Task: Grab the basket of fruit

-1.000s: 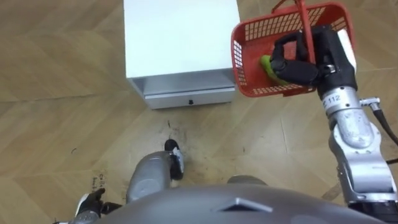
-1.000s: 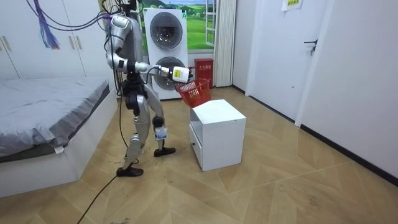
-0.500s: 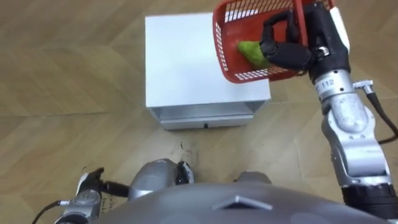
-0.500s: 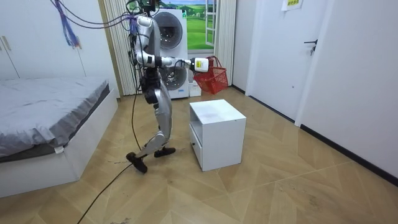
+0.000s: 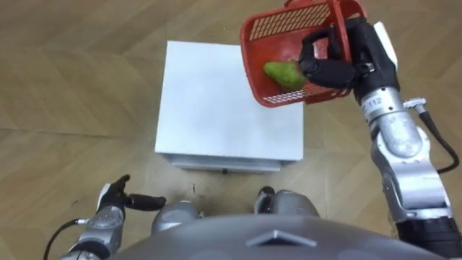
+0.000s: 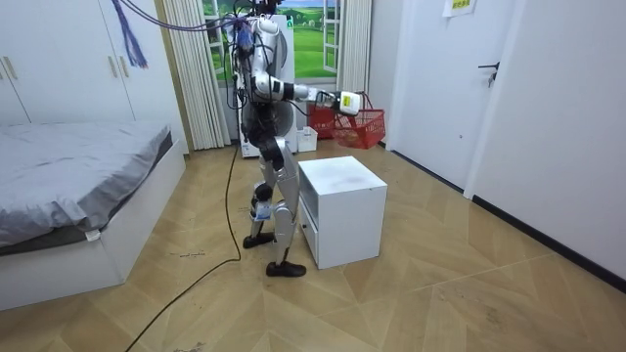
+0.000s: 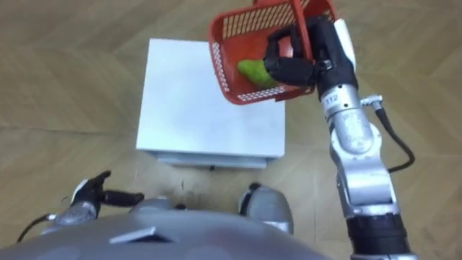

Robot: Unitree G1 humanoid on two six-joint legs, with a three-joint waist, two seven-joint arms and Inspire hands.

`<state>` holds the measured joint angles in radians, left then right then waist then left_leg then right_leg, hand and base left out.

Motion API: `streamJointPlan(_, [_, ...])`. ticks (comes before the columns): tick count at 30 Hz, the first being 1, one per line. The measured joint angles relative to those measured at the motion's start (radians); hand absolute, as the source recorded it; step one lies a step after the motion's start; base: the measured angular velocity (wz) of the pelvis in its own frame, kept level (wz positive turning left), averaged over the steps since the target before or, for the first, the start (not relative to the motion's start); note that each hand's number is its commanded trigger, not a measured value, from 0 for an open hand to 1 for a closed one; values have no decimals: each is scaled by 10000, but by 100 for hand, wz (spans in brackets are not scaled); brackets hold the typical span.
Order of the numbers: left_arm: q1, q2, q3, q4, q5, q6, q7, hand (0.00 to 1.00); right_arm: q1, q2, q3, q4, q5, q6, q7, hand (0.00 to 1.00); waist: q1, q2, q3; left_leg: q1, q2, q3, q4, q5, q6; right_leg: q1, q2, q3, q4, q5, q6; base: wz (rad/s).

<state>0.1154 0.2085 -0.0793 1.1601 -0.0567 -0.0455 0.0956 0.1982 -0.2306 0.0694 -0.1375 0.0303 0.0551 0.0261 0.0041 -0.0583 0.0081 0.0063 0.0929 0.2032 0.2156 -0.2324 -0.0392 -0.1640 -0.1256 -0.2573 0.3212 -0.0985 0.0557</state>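
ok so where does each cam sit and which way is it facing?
Left eye view: on the head, looking down at the cabinet and floor; right hand upper right, fingers round the handle of the basket; left hand open, lower left.
Right eye view: same head, slightly to the side, same look down; same hands.
Room view: off in the room, facing the robot beside the cabinet; body shows but the head is cut off at the top, right arm out with the basket.
Shared: cabinet, basket, right hand in all three.
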Motion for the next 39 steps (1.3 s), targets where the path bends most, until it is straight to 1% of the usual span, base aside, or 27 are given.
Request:
streamJointPlan(4, [114,57,-21,13,-130,0,0,0,1,32,89,98,20,-42,-14,100,29,-42,9,290,-22,86,-192,5,-8,368,66,62,-375,0,2,-1])
streamJointPlan(5, [169,103,-20,30,-222,0,9,0,3,41,247,322,105,-119,6,100,36,-108,23,391,-38,154,-205,3,-8,507,86,87,-514,3,6,-6])
streamJointPlan(7, [272,163,-3,47,-276,0,21,0,74,195,316,654,97,-118,101,100,38,-123,24,445,-38,185,-209,0,-8,614,119,103,-659,31,37,-6])
streamJointPlan(9, [441,172,213,47,-165,5,19,0,112,401,319,967,112,-117,178,100,123,-137,29,458,0,283,-302,-8,-5,585,213,230,-776,107,29,-12])
streamJointPlan(10, [494,171,273,44,-137,20,17,0,125,412,331,988,111,-117,212,100,177,-133,31,452,10,322,-310,-11,-8,584,238,266,-836,133,12,-13])
streamJointPlan(11, [582,169,325,23,24,69,16,0,139,407,362,994,100,-117,214,100,235,-98,50,400,24,330,-337,-30,-14,562,259,292,-855,153,-4,-7])
streamJointPlan(12, [694,165,341,25,293,174,15,0,131,404,396,1057,95,-120,222,100,285,-64,44,384,27,320,-343,-38,-17,546,267,295,-854,153,-4,0])
streamJointPlan(13, [780,163,336,26,412,215,11,0,110,404,430,1138,95,-123,244,100,298,-45,28,384,31,314,-342,-40,-20,545,272,295,-853,154,-5,0])
streamJointPlan(14, [949,156,310,26,648,336,-10,0,84,405,487,1315,100,-123,315,100,322,-16,-7,386,35,305,-340,-40,-21,545,275,287,-851,153,-5,0])
streamJointPlan(15, [1090,130,280,22,783,468,-35,0,82,398,573,1422,112,-123,322,100,391,19,-21,387,34,305,-315,-40,-22,545,276,283,-851,154,-5,0])
streamJointPlan(16, [1152,117,265,21,857,527,-73,0,82,390,646,1463,119,-123,323,100,425,33,-27,388,32,305,-277,-39,-21,545,275,282,-851,154,-5,0])
streamJointPlan(17, [1206,97,236,73,987,651,-203,0,82,391,782,1578,164,-128,335,100,520,78,-13,379,32,307,-258,-39,-21,536,275,279,-850,154,-5,0])
streamJointPlan(18, [1206,56,236,123,1147,770,-286,0,82,392,926,1723,182,-128,370,100,589,88,-27,343,30,308,-258,-39,-21,491,275,282,-841,154,-5,0])
streamJointPlan(19, [1207,33,229,123,1209,829,-321,0,79,389,1001,1790,187,-128,415,100,613,110,-26,302,30,307,-255,-39,-21,452,273,278,-841,154,-6,0])
streamJointPlan(21, [1211,-45,185,108,1480,1000,-455,0,-67,404,1325,2259,164,-139,527,100,793,166,-28,144,34,304,-256,-38,-22,299,273,266,-841,170,-30,0])
streamJointPlan(23, [1200,-93,158,31,1489,1095,-501,0,-289,416,1519,2700,162,-137,598,100,856,135,-50,-62,36,300,-188,-34,-19,114,271,265,-841,205,-53,0])
streamJointPlan(25, [1201,-114,-5,29,1490,1122,-621,0,-453,421,1661,3029,168,-141,635,100,861,181,-19,-175,39,279,-137,-33,-19,35,269,254,-847,211,-56,2])
streamJointPlan(27, [1209,-192,-43,25,1489,1260,-705,0,-506,414,1812,3401,186,-145,630,100,847,261,18,-259,48,231,-142,-34,-19,-12,268,197,-854,211,-55,6])
streamJointPlan(28, [1200,-208,-50,2,1489,1307,-724,0,-506,421,1868,3485,210,-144,648,100,844,284,4,-368,50,213,-134,-33,-20,-112,267,185,-852,211,-55,4])
streamJointPlan(31, [1198,-277,-39,13,1618,1341,-858,0,-507,472,1861,3545,207,-145,760,100,831,330,-5,-604,49,136,-90,-28,-20,-308,262,163,-852,211,-55,3])
streamJointPlan(35, [1192,-313,-79,11,1684,1350,-885,0,-617,606,1875,3643,213,-145,775,100,859,302,-27,-942,40,68,28,-24,-17,-557,226,85,-851,211,-55,4])
streamJointPlan(36, [1192,-312,-160,11,1684,1402,-885,0,-683,680,1879,3721,213,-145,765,85,866,294,-33,-1036,35,58,73,-24,-17,-637,218,81,-850,212,-56,3])
streamJointPlan(37, [1192,-312,-213,15,1686,1440,-890,0,-711,711,1880,3764,213,-145,767,17,857,296,-32,-1063,34,37,75,-24,-16,-654,217,68,-853,211,-56,7])
streamJointPlan(38, [1192,-313,-230,19,1688,1504,-907,0,-732,770,1888,3842,214,-145,786,0,855,303,-27,-1098,36,-29,82,-23,-16,-656,216,16,-857,211,-56,9])
streamJointPlan(39, [1193,-317,-235,26,1688,1512,-931,0,-737,778,1936,3899,215,-145,816,0,872,305,-26,-1124,40,-59,92,-23,-16,-656,216,-20,-865,211,-56,11])
